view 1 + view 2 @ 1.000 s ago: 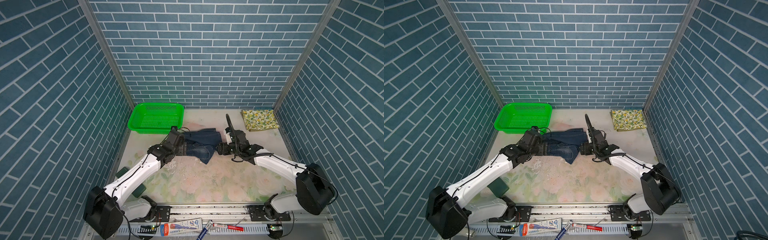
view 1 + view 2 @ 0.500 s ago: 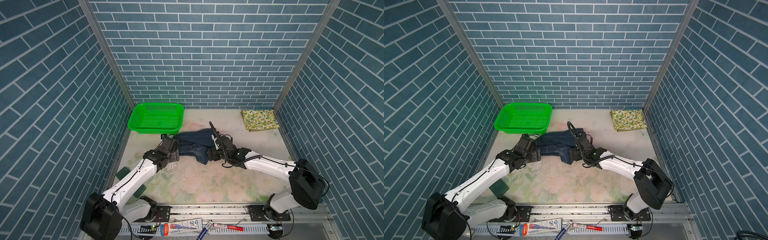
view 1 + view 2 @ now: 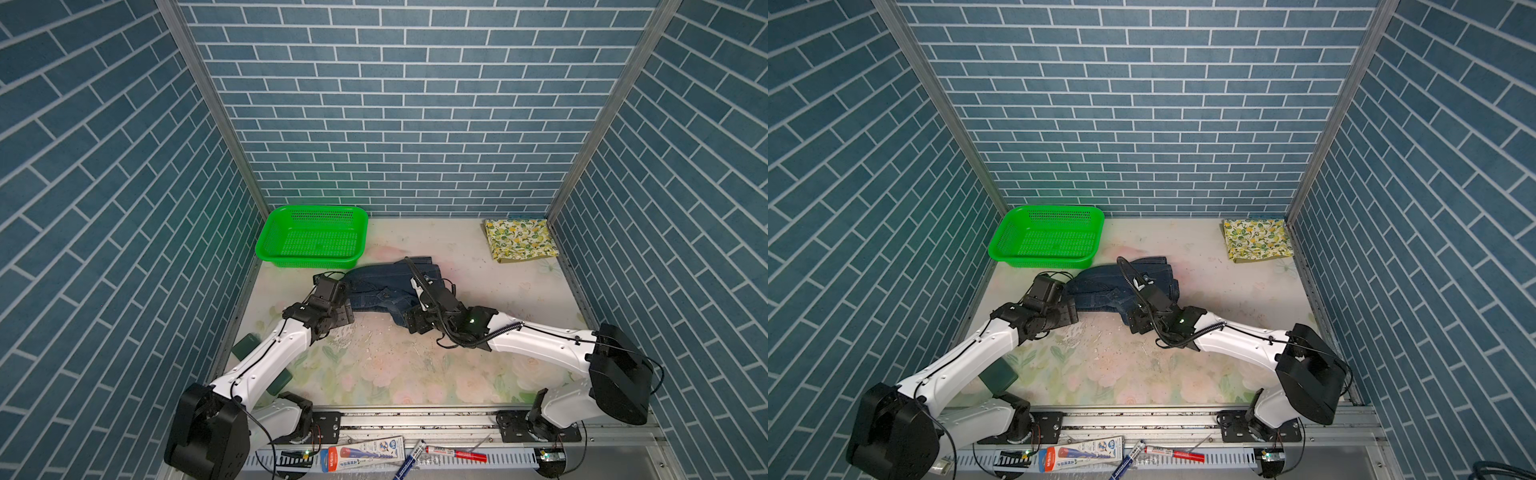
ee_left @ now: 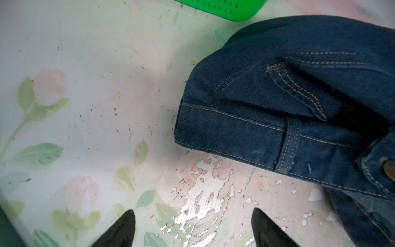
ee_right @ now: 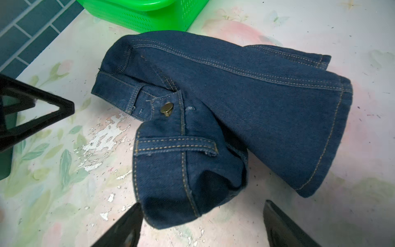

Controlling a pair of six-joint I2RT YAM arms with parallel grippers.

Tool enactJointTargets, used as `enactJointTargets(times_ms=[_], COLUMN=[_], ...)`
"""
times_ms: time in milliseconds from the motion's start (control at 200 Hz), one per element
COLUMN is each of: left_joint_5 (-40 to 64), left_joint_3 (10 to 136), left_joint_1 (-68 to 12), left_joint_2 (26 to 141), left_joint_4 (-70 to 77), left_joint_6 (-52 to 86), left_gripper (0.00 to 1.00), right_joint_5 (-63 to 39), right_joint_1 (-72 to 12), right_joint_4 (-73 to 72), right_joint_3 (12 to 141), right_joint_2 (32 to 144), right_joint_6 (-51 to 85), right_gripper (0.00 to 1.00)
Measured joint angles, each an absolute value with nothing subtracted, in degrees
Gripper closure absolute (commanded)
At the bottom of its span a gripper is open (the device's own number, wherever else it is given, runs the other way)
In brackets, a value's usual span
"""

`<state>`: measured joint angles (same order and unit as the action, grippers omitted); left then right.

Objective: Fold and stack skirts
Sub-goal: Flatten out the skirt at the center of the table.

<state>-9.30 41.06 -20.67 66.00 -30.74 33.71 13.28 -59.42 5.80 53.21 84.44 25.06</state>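
Right wrist view: your right jaws hang spread and empty at the waistband fold of the crumpled navy denim skirt (image 5: pixel 256 107), left jaws spread just beside it, likely poised for flattening.

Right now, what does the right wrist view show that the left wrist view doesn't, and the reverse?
Only right wrist: the denim skirt whole, down to its flared hem; the open right gripper, tips either side of the bunched waistband end; brick wall. Only left wrist: both tips of the open left gripper, over bare table, holding nothing. Both: the skirt's brass button, the green basket, peeled paint.
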Motion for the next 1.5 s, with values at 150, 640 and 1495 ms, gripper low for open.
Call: enactJointTargets(times_ms=[150,640,1495], left_joint_5=[-6.63,-2.70,8.54], left_joint_3=[38.89,37.82,35.24], left_joint_1=[-17.82,-16.12,-16.23], left_joint_2=[66.00,70.78,80.36], left_joint_4=[-28.42,-21.96,-7.16], left_joint_6=[34.61,35.55,40.27], left_gripper=[0.14,0.15,1.00], right_joint_5=[14.22,16.19,4.34], right_joint_1=[-60.71,-57.25,-44.51], right_joint_4=[5.82,5.19,5.78], right_joint_3=[53.52,55.57,55.57], right_joint_2=[85.97,92.86,89.01], right_joint_6=[25.17,28.73,33.82], right_gripper=[0.13,1.00,1.00])
